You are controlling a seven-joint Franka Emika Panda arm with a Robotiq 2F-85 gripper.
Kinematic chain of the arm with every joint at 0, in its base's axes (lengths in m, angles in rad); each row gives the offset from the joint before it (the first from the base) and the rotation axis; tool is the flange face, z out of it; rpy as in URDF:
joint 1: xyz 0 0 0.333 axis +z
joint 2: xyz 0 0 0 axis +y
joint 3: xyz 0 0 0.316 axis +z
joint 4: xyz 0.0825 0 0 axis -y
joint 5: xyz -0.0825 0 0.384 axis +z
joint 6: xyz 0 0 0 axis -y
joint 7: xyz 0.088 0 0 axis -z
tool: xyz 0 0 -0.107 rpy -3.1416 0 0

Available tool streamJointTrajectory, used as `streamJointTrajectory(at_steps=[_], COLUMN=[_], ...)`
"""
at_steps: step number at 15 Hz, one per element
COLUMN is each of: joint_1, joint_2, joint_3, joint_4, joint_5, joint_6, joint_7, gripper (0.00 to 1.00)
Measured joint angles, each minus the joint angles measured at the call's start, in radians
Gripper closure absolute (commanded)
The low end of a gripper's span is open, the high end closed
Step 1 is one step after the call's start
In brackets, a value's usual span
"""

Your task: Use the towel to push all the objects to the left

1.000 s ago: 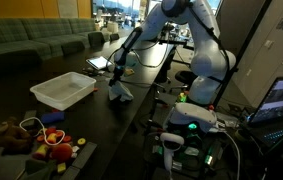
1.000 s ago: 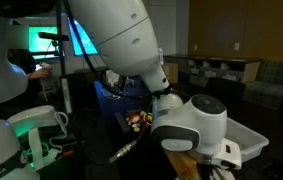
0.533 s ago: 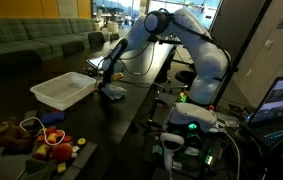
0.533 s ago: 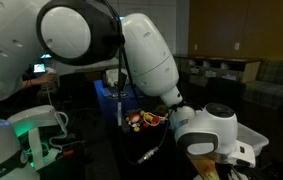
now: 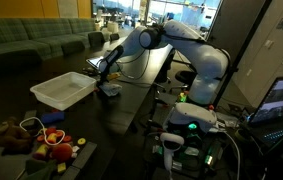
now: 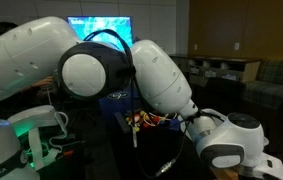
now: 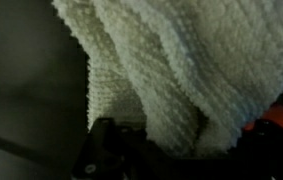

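The white robot arm (image 5: pixel 171 35) bends down from its base toward the dark table (image 5: pixel 131 112), and in the exterior view taken from close by, its thick links (image 6: pixel 131 75) fill most of the picture. On the table stands a white plastic tray (image 5: pixel 66 100), which is upright and shows nothing inside. The towel (image 5: pixel 111 91) is just beside the tray's near corner, low on the table surface, on the side of the tray toward the robot's base. In the wrist view its pale looped cloth (image 7: pixel 181 60) covers over half of the picture. The objects (image 5: pixel 36 140), a cluster of red, yellow and brown toys (image 6: pixel 146 122), lie well apart from the towel, to one side of the tray, and they show also behind the arm. The gripper (image 5: pixel 105 83) is nearly closed and grips the towel.
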Motion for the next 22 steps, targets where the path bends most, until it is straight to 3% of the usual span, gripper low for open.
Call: streamJointTrajectory(at_steps=[12, 22], joint_1=[0.002, 0.003], joint_2=[0.219, 0.239], joint_3=[0.005, 0.019], joint_4=[0.442, 0.5], joint_5=[0.002, 0.002], joint_6=[-0.275, -0.394], joint_7=[0.071, 0.004], gripper=[0.97, 0.97])
